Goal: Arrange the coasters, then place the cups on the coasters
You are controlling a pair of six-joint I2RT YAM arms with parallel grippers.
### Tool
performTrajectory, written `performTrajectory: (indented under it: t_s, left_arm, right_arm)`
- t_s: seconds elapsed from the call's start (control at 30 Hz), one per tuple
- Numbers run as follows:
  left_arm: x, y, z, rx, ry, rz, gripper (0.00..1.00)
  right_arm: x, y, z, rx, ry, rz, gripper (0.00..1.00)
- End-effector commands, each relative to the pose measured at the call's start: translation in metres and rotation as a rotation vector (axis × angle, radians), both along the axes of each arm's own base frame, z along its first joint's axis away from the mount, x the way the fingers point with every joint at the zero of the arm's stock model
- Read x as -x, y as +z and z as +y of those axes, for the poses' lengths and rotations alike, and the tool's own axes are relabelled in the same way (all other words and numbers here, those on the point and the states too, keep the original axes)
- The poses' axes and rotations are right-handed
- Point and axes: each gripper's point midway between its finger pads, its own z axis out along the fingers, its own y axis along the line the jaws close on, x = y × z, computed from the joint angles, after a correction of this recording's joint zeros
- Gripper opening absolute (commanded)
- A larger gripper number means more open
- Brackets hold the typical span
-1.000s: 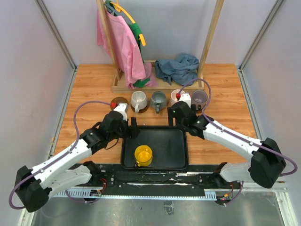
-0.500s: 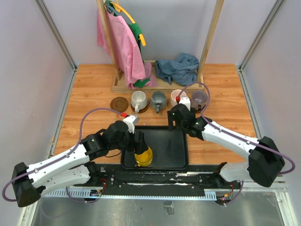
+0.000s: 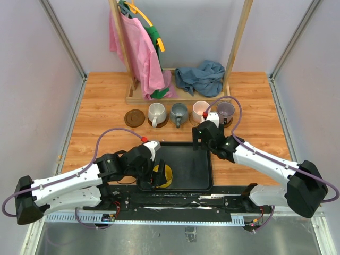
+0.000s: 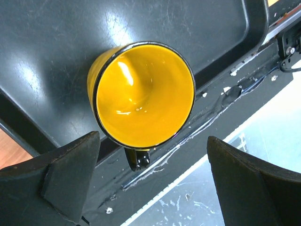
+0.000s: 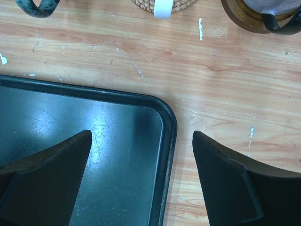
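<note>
Item: yellow cup (image 4: 143, 94), upright in the 6 o'clock half of the black tray (image 4: 47, 42), handle turned toward 6 o'clock; it is the one cup not yet on a coaster. Item: left pincer (image 4: 153, 136), jaws wide apart, one finger at each flank of the yellow cup with no contact visible, apparently lined up to close on the rim or body and lift it. Item: empty dark coaster (image 3: 134, 117), at the 9 o'clock end of the row on the tabletop (image 5: 211, 94), the likely seat for that cup. Items: white cup (image 3: 156, 112), grey cup (image 3: 178, 112), pink cup (image 3: 201, 108) and purple cup (image 3: 226, 109), standing in a line at 12 o'clock of the tray, each already on a coaster. Item: right pincer (image 5: 142, 133), jaws apart and holding nothing, poised over the tray's 1 o'clock corner, clear of the pink and purple cups. Changes against a second ago: the left pincer was by the empty coaster at 10 o'clock of the tray and has swung down to the yellow cup, its jaws spreading wider; the right pincer was up beside the pink cup and has drawn back toward 6 o'clock, leaving more of that cup in view.
</note>
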Motion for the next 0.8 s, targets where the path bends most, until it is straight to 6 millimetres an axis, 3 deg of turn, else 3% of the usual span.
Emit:
performTrajectory:
  t_s: [0.0, 0.33, 0.6, 0.77]
  left_arm:
    - [0.014, -0.008, 0.003, -0.023, -0.004, 0.054, 1.0]
    - [0.022, -0.033, 0.004, -0.065, -0.007, 0.091, 1.0]
    - [0.008, -0.048, 0.009, -0.11, 0.066, 0.051, 0.99]
    - [-0.009, -0.046, 0.012, -0.143, 0.125, -0.016, 0.93]
  right_arm:
    - [-0.003, 0.001, -0.008, -0.026, -0.046, -0.007, 0.9]
    - [-0.002, 0.001, -0.007, -0.029, -0.037, 0.0, 0.9]
    - [-0.002, 0.0, -0.008, -0.023, -0.037, -0.001, 0.9]
    - [-0.003, -0.001, -0.006, -0.023, -0.038, 0.004, 0.91]
